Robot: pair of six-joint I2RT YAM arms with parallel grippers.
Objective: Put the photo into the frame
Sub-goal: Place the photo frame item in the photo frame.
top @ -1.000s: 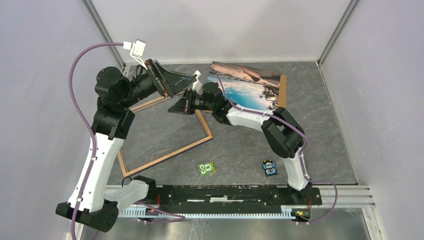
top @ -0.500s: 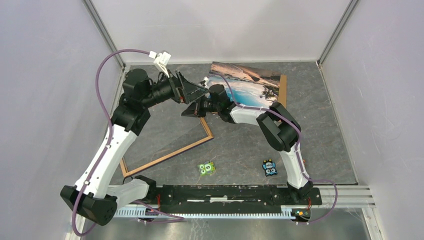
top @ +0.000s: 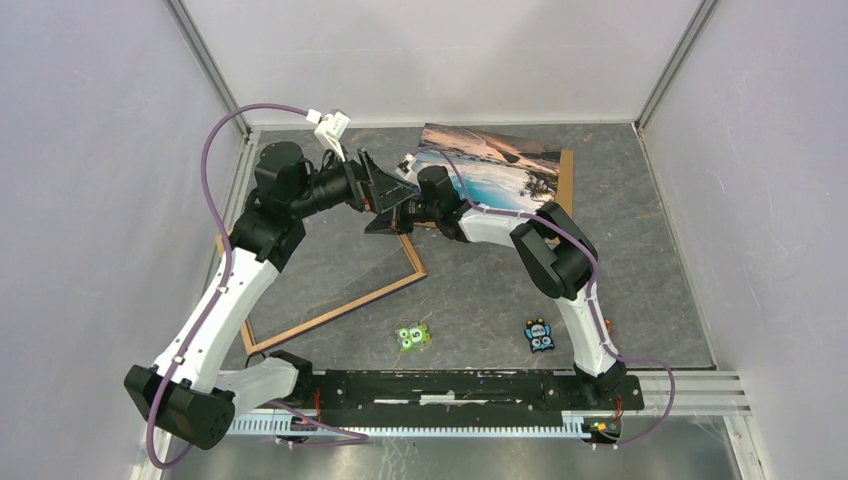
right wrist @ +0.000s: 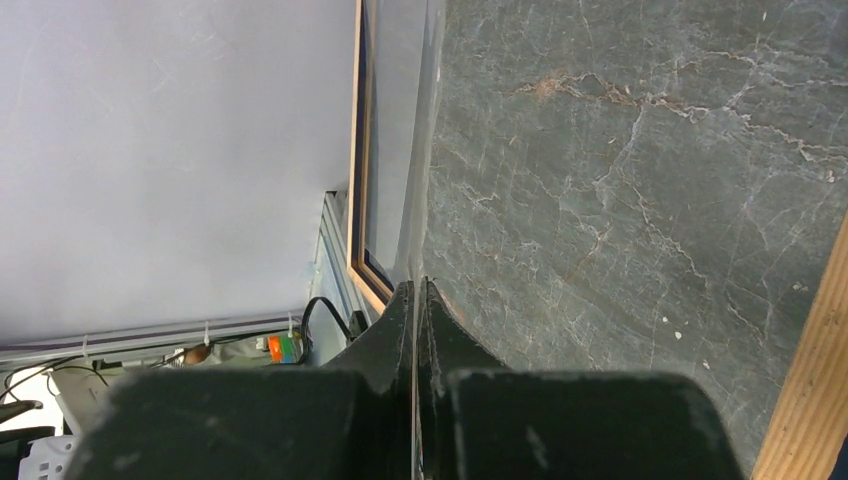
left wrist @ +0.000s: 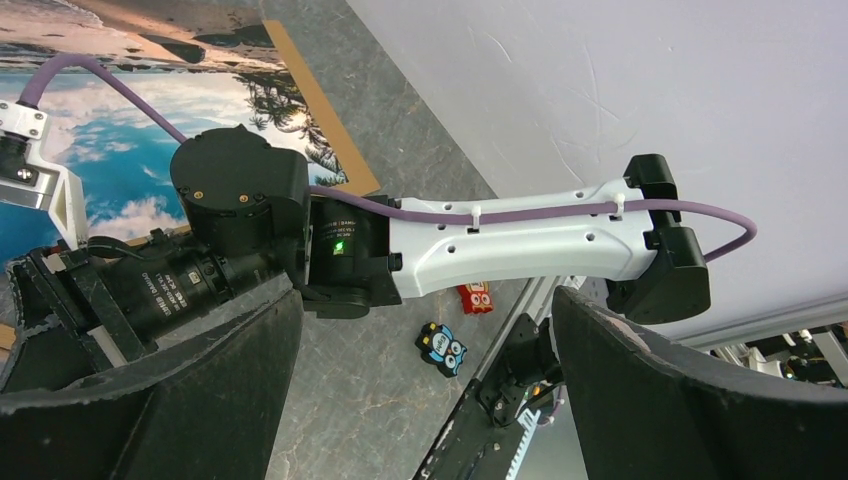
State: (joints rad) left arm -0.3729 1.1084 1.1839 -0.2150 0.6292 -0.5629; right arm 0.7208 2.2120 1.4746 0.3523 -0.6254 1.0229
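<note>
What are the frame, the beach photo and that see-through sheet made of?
The frame: seemingly bare light wood, with pale tan, thin, matt rails. The photo: likely printed paper or thin card, a full-colour print; its gloss is unclear. The clear sheet: thin transparent plastic or glass, cannot tell which; nearly invisible, showing only faint reflections.

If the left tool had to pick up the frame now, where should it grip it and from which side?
Probably the near long rail of the frame, mid-length, left tool descending from above, jaws straddling the rail. It lies flat, back up, thin-railed and free of arms there; the far end is crowded by the right tool, shut on a thin clear sheet.
</note>
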